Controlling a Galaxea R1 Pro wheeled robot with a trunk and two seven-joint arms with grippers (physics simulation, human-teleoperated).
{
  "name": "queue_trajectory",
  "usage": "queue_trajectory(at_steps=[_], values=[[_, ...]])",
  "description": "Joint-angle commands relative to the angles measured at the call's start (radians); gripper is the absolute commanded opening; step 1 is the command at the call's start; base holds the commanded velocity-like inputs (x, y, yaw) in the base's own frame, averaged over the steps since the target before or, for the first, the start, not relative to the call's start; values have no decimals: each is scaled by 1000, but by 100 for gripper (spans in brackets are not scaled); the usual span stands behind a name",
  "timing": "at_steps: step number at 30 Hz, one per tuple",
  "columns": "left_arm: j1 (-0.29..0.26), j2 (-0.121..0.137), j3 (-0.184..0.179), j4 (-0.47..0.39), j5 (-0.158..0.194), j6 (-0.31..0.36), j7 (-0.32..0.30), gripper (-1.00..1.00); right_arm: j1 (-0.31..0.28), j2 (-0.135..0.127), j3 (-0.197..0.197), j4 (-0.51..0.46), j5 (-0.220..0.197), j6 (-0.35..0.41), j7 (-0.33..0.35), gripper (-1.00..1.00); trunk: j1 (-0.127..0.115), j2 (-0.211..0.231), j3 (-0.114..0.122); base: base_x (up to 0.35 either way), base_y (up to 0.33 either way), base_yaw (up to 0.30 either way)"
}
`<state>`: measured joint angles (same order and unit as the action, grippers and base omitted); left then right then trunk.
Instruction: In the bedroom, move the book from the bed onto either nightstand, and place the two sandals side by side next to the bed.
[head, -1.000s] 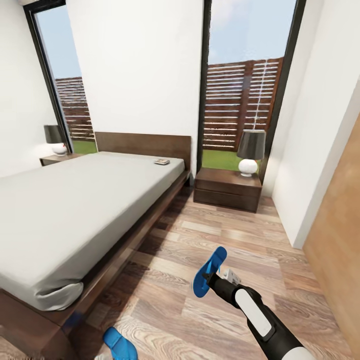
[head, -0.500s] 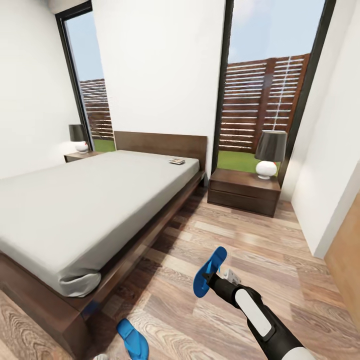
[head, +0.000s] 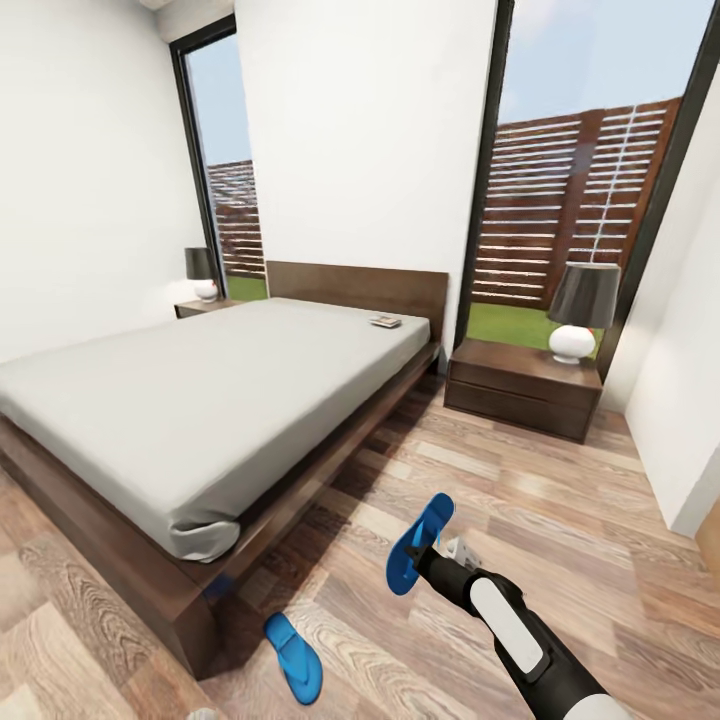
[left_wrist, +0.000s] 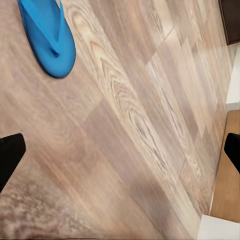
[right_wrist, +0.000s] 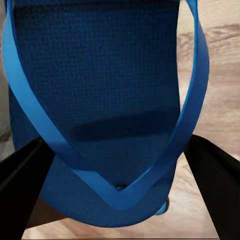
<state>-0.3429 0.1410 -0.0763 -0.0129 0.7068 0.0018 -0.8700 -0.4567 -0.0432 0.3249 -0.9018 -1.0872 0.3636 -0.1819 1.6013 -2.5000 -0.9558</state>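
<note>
Currently my right gripper (head: 432, 556) grips one sandal (head: 419, 543) above the floor (head: 560, 520). My left gripper (left_wrist: 120, 150) is spread, unloaded. The second sandal (head: 293, 657) lies by the bed (head: 200, 400); the book (head: 386, 321) rests on its mattress.

Head view looks down across the bed (head: 200, 400) and floor (head: 560, 500). Left wrist view faces the floor closely, sharing the lying sandal (left_wrist: 47, 35). Right wrist view sits close against the held sandal (right_wrist: 100, 110).

One blue sandal (head: 420, 542) is hanging tilted above the wood floor. The second sandal (head: 293, 656) is lying flat by the bed (head: 210, 400) corner. The book (head: 386, 321) is resting near the headboard, nightstand (head: 524, 387) beside.
</note>
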Motion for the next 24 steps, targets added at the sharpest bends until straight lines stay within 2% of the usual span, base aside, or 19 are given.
queue_trajectory(at_steps=[1,24], values=[[0,1,-8,1,8,1,-3,100,0,-1,3,-3,-11,0,-8,-100,0,0,-1,-94,0,214],[-1,2,-7,1,8,3,-3,100,0,-1,3,-2,-13,0,-9,-100,0,0,-1,-22,0,214]])
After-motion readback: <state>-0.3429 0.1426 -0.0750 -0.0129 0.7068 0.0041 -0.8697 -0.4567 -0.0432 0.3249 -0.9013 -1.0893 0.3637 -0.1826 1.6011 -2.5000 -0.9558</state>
